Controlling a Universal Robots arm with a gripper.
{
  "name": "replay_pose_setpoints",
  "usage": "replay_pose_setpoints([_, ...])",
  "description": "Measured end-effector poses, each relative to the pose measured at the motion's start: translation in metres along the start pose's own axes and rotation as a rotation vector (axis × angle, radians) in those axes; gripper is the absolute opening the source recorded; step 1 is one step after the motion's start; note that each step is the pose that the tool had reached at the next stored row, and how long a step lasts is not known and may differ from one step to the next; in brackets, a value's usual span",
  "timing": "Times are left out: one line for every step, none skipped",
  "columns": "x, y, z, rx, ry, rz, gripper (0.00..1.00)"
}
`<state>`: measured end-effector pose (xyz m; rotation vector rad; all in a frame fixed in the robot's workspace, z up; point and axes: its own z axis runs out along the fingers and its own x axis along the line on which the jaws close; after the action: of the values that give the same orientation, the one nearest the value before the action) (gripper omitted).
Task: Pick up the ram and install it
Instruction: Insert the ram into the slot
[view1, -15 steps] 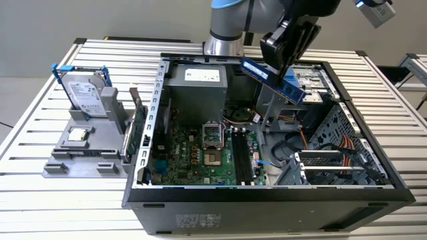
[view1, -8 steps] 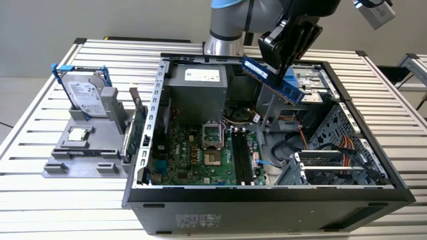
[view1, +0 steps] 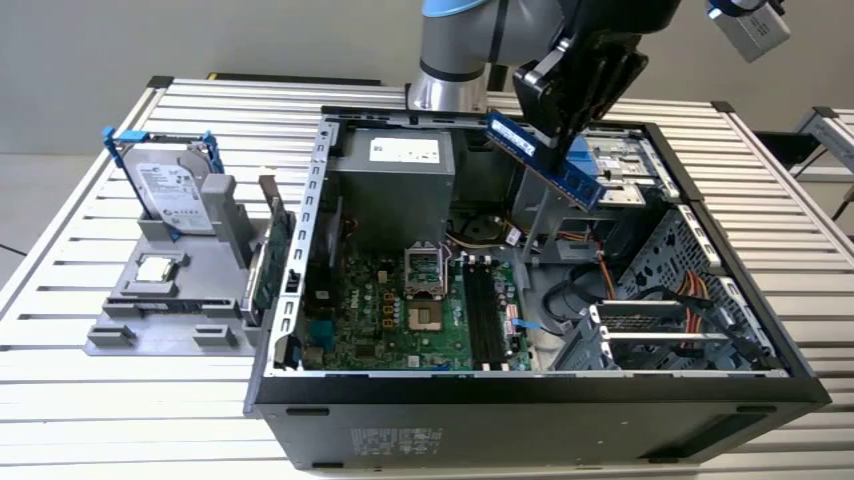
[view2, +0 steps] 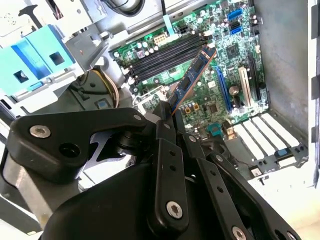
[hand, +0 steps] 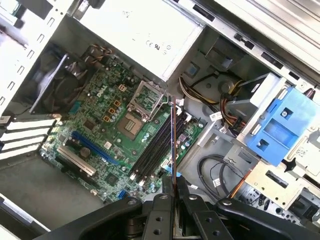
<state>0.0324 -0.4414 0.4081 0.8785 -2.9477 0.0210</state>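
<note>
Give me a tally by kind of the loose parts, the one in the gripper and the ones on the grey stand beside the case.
Ram: 1, in the gripper
Hard drive: 1
Square silver chip: 1
Green circuit card: 1
Total: 4

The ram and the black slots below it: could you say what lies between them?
Nothing: in the exterior view the gripper holds the ram above the slots, the stretch bare.

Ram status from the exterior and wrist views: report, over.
Gripper shut on ram, held tilted above the open computer case. Ram not seated; memory slots below stand bare. Nothing seen across the slots.
</note>
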Motion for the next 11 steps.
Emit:
replay_pose_setpoints([0.0000,0.0000,0.0000,-0.0005,-0.0001,0.008,0.00])
replay_pose_setpoints([0.0000,0.0000,0.0000,-0.0010,-0.0001,0.014,0.00])
replay_pose_setpoints([0.0000,0.0000,0.0000,-0.0015,-0.0001,0.022,0.00])
replay_pose_setpoints([0.0000,0.0000,0.0000,-0.0026,-0.0002,0.039,0.00])
replay_pose_setpoints([0.0000,0.0000,0.0000,-0.0031,-0.0003,0.046,0.00])
replay_pose_setpoints([0.0000,0.0000,0.0000,-0.0036,-0.0003,0.053,0.00])
replay_pose_setpoints([0.0000,0.0000,0.0000,-0.0041,-0.0004,0.060,0.00])
replay_pose_setpoints([0.0000,0.0000,0.0000,-0.0045,-0.0004,0.067,0.00])
replay_pose_setpoints([0.0000,0.0000,0.0000,-0.0050,-0.0004,0.074,0.00])
replay_pose_setpoints([0.0000,0.0000,0.0000,-0.0055,-0.0004,0.081,0.00])
replay_pose_setpoints([0.0000,0.0000,0.0000,-0.0059,-0.0005,0.088,0.00])
